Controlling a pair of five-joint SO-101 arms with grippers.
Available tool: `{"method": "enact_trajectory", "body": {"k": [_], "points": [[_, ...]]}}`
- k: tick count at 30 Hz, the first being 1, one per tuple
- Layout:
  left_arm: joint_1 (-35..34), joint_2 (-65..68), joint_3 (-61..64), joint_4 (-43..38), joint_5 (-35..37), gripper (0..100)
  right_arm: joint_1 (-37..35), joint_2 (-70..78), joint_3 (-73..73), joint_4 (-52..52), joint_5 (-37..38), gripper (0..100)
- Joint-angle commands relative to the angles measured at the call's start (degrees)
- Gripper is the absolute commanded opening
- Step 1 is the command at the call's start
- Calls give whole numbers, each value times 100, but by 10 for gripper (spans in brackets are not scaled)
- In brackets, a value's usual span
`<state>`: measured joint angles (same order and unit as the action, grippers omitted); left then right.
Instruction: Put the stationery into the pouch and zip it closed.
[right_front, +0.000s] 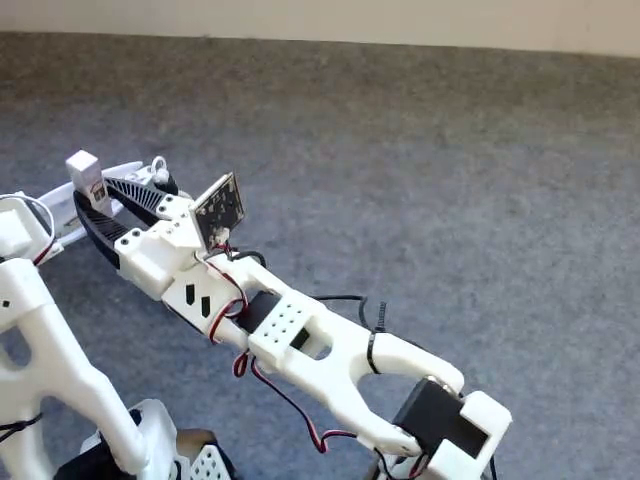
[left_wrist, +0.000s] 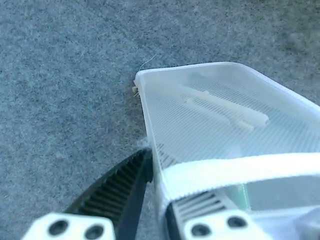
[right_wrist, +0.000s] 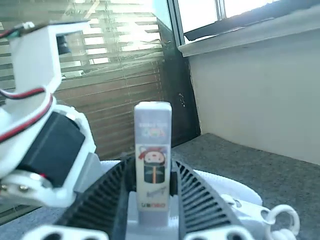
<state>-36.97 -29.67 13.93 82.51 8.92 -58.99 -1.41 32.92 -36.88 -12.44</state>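
The pouch (left_wrist: 215, 130) sits at the far left of the grey carpet (right_front: 450, 180), with white pens (left_wrist: 225, 107) inside. The left gripper (left_wrist: 157, 187) pinches its near edge. Close by, the right gripper (right_wrist: 150, 167) clamps a small white stationery block (right_wrist: 153, 130) upright. The carpet stretches away to the right and far side.

A grey, felt-like carpet (right_front: 450, 180) lies under two white robot arms. The right arm (right_front: 300, 335) stretches from the lower right corner toward the upper left. Red and black wires (right_front: 285, 395) loop along it, and a small square camera board (right_front: 218, 212) sits on its wrist. The right gripper (right_front: 92, 190) has black ribbed fingers (right_front: 135, 193) closed on a small white rectangular block (right_front: 84, 172), held upright. Just beyond the fingers lies part of a white pouch (right_front: 125, 170) with a ring-shaped zip pull (right_front: 158, 168). The left arm (right_front: 45, 330) rises along the left edge.
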Motion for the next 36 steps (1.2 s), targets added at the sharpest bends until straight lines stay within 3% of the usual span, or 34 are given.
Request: {"method": "enact_trajectory", "body": {"k": [1, 21, 28, 36], "points": [[154, -22, -48, -35, -35, 11, -57, -40, -505, -110, -44, 3], [40, -22, -48, -35, -35, 11, -136, 699, -1077, -110, -44, 4], [31, -22, -48, -35, -35, 11, -295, 593, -1051, -110, 888, 152], [22, -22, -40, -44, -35, 11, -286, 523, -901, -110, 949, 152]]}}
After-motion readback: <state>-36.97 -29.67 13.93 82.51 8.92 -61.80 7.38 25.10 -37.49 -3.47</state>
